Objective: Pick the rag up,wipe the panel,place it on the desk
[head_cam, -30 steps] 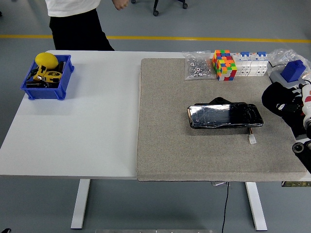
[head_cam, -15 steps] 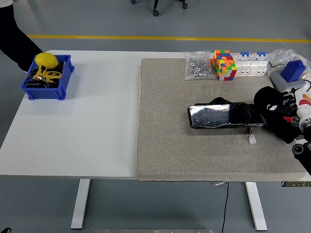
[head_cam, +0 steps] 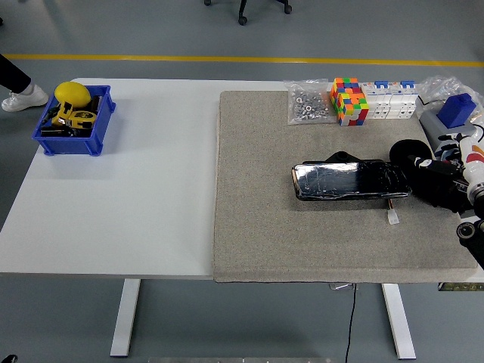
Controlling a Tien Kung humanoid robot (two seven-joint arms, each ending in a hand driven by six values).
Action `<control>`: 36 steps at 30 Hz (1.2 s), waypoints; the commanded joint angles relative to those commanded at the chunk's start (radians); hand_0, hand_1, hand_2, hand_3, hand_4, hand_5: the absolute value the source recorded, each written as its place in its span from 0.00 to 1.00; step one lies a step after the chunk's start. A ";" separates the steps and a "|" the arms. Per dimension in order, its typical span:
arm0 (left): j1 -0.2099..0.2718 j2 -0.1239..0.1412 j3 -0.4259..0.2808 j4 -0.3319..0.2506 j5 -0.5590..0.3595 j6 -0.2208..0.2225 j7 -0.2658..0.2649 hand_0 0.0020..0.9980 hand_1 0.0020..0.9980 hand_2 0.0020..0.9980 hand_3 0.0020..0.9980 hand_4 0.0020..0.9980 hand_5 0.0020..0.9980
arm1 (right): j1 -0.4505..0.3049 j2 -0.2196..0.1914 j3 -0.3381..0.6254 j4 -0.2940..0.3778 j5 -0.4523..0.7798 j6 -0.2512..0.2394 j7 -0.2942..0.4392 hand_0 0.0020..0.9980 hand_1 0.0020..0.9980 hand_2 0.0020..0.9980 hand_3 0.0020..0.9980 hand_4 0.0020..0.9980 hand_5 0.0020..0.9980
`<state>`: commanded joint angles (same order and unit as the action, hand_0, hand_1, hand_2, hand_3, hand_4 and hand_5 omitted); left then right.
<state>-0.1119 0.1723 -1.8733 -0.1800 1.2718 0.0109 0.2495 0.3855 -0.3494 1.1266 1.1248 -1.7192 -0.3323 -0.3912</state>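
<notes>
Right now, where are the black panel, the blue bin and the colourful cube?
black panel (head_cam: 349, 181), head view, middle of its glossy face.
blue bin (head_cam: 69, 144), head view, near wall.
colourful cube (head_cam: 349, 102), head view, front face.

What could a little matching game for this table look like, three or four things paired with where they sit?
Things:
1. blue bin
2. black panel
3. colourful cube
4. bag of metal washers

Places:
A. middle of the grey mat, next to the robot's right hand
B. far edge of the mat, just left of the cube
C. far left corner of the white table
D. far edge of the mat, beside a row of white blocks

Pairs: 1-C, 2-A, 3-D, 4-B
</notes>
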 joint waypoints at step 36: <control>0.004 0.000 0.001 0.000 0.001 0.002 0.003 0.69 0.73 0.73 0.60 0.67 0.62 | 0.005 -0.116 -0.037 0.084 -0.271 0.092 0.082 0.96 0.93 0.99 1.00 1.00 0.66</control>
<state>-0.1082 0.1725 -1.8721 -0.1800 1.2732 0.0127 0.2527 0.3906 -0.4650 1.0894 1.2091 -1.9906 -0.2398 -0.3087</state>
